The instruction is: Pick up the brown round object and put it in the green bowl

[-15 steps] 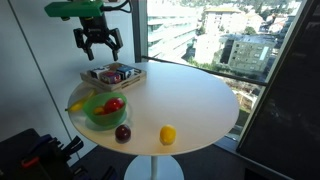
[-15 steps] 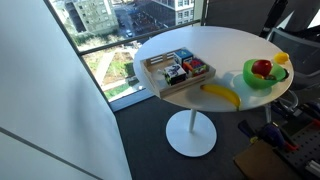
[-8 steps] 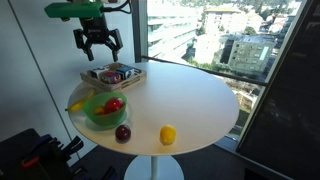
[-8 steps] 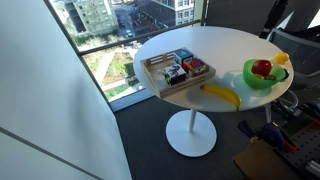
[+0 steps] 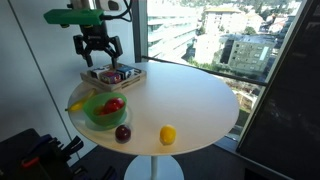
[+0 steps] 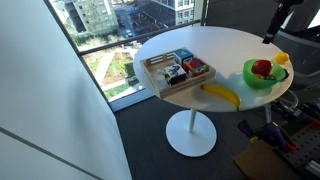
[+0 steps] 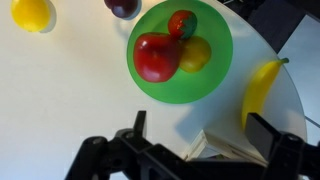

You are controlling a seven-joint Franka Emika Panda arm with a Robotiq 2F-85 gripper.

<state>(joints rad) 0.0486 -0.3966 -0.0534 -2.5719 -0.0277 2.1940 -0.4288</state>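
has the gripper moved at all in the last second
Yes. The gripper has dropped slightly, closing some of the gap to the wooden tray below it, which has not shifted.

Both exterior views look down on the desk [image 5: 190, 95] [image 6: 225, 50] from different sides, well back; wrist view stares straight down, close over the bowl [image 7: 180, 92].
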